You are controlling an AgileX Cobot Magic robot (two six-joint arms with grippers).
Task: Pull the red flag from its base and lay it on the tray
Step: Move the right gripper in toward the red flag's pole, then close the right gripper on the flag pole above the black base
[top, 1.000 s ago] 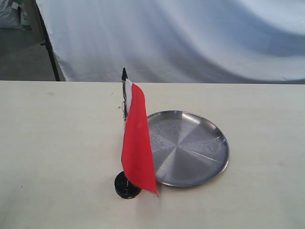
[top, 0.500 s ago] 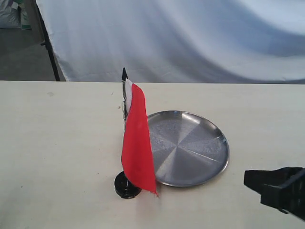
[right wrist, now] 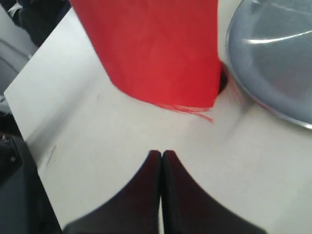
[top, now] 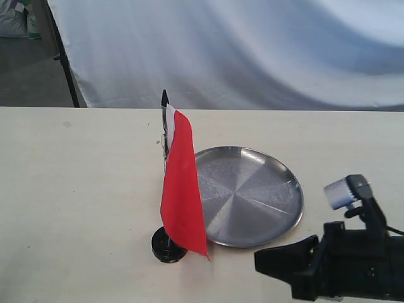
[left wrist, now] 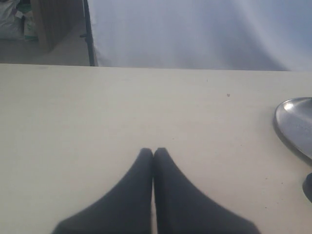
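Exterior and wrist views of a pale desk [top: 76, 189] before a white backdrop [top: 252, 50].

The flag [top: 182, 189] stands upright, near the desk's middle. Its stick is seated in the base [top: 165, 246], and the pointed tip [top: 165, 98] is uppermost. The red cloth hangs to the right of the stick, with the white strip at its top. Its lower corner reaches almost to the desk and covers part of the base. In the right wrist view, loose threads trail from the hem.

The base rests on the desk just beside the near left rim of the tray [top: 252, 196]. Whether the two touch cannot be told, since the cloth hides the gap. The tray lies flat to the right of the flag, its radial creases catching the light.

The right arm [top: 344, 268] sits low at the near right, nearer than the tray, with its dark tip directed left toward the flag. The right jaws are pressed together with nothing between them, and the hanging cloth and the tray's rim lie close ahead of them.

The left jaws are likewise closed and hold nothing. They lie over bare desk, well left of the tray, and only an edge of the tray enters the left wrist view.
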